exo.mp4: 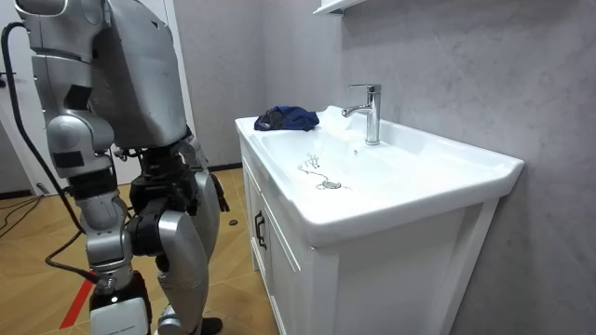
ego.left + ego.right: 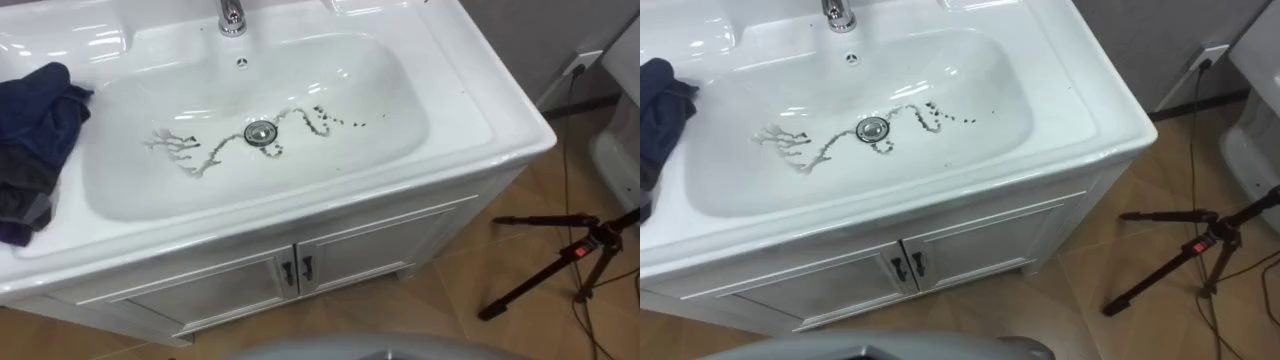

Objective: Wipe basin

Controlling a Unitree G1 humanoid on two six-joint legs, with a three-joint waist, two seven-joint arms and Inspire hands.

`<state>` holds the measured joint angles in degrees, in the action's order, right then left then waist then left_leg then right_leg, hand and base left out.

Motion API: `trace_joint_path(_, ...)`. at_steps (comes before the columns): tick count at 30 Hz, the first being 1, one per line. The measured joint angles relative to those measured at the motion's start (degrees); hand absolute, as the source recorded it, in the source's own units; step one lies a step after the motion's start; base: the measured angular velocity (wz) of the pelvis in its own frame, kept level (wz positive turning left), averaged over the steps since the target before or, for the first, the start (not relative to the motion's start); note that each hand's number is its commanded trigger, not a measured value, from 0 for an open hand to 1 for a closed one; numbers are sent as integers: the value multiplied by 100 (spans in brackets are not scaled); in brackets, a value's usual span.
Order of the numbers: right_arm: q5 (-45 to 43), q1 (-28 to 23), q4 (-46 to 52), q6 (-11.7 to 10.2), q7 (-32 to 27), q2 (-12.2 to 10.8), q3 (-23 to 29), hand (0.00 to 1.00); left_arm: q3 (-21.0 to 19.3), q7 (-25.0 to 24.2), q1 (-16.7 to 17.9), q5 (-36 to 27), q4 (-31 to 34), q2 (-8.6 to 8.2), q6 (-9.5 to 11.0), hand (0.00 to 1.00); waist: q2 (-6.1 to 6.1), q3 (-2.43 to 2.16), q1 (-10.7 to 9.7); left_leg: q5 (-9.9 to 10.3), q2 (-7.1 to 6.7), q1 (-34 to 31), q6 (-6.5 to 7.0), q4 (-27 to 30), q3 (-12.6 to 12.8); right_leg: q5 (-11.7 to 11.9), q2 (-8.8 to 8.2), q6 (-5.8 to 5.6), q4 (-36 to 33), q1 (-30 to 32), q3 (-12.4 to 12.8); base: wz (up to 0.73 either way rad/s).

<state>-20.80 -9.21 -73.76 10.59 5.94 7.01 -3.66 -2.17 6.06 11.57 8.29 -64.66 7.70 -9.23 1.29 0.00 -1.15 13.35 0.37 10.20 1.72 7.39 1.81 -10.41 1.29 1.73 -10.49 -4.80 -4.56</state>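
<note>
The white basin (image 2: 400, 150) is set in a vanity right below me. Dark dirt streaks (image 2: 318, 118) run across its bottom on both sides of the metal drain (image 2: 259, 132), with a paler smear (image 2: 178, 148) on the left. A crumpled dark blue cloth (image 2: 35, 130) lies on the counter's left rim, also seen in the room view (image 1: 287, 117). In the room view I stand upright a step back from the vanity, arms hanging. My left hand (image 1: 212, 191) is by my hip and my right hand (image 1: 116, 312) hangs low near the floor. Nothing touches the cloth.
A chrome tap (image 2: 232, 17) rises at the basin's far edge. Two cabinet doors with dark handles (image 2: 297, 270) close the front below. On the wooden floor to the right stand a black tripod (image 2: 560, 260) and a cable running to a wall socket (image 2: 583, 62).
</note>
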Motion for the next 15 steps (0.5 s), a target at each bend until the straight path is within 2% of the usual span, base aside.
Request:
trace_joint_path(10, -32, 25, -12, -14, 48, 2, 43, 0, -228, -46, 18, -650, -81, -13, 36, 0, -64, 0, 26, 7, 0, -2, -2, 13, 45, 0, -3, 3, -13, 1, -15, -1)
trace_joint_path(13, -32, 102, -85, -70, 49, 4, 59, 0, -347, -51, -3, -675, -234, -16, 100, 0, -63, 1, 71, 7, 4, 2, -2, 17, 32, -1, -8, 4, -11, 3, -15, 0)
trace_joint_path(15, -31, 133, -178, -105, 52, 4, 71, 0, -458, -52, 21, -913, -304, -18, 124, 0, -60, 2, 142, 7, 2, 4, 0, 18, 26, -7, -13, 6, -13, 7, -18, 0)
